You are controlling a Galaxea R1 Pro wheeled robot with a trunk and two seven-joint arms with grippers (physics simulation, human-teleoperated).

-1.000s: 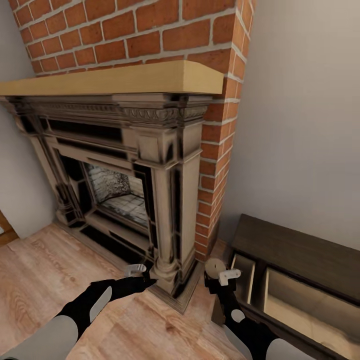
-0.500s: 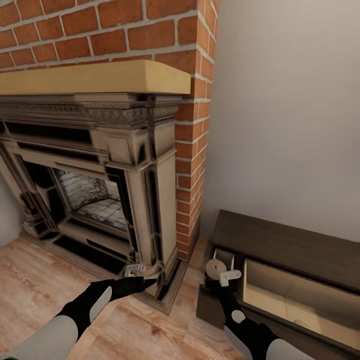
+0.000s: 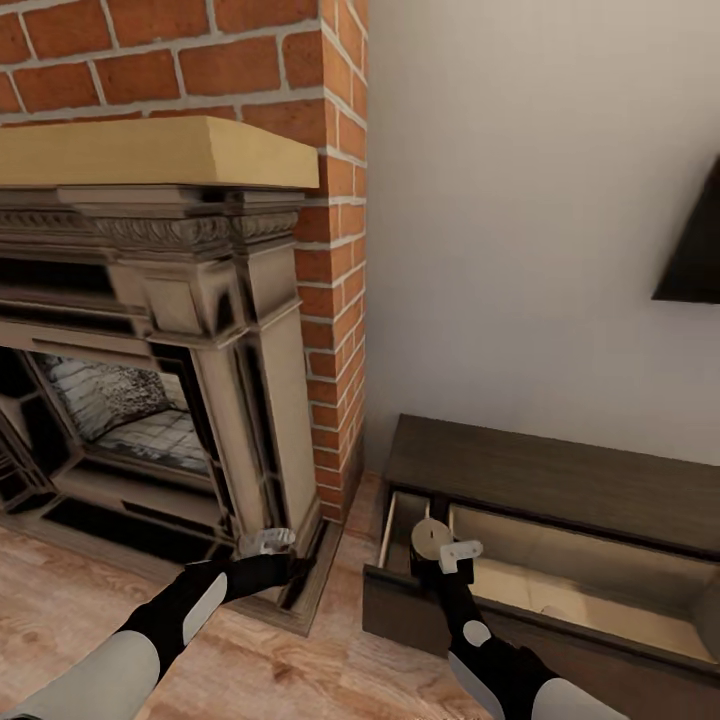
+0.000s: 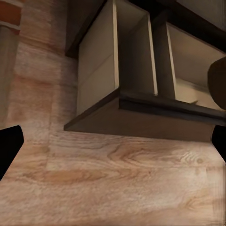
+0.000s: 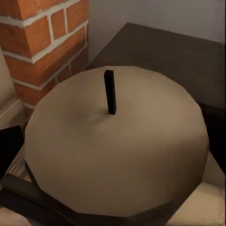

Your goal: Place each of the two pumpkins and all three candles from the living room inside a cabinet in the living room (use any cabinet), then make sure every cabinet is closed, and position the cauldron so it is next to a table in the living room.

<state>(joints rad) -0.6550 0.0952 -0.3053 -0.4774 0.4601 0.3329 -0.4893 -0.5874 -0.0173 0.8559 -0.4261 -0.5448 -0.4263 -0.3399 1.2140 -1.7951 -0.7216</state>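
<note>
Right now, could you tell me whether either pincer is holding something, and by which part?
The right pincer holds a candle by its lower sides, wick up, over the open cabinet. The left pincer is open and empty.

Left wrist cam: looking at wood-grain floor (image 4: 117, 188) with the open cabinet (image 4: 141, 103) beyond it. Dark-brown front panel pulled out, pale beige interior exposed. Two compartments visible, split by a dark divider (image 4: 159, 56); the narrower one sits toward the brick corner (image 4: 9, 12). Black left gripper fingertips (image 4: 9, 148) show at both frame edges, spread wide apart, nothing between them. Dark rounded blob at one edge over the cabinet, can't identify.
</note>
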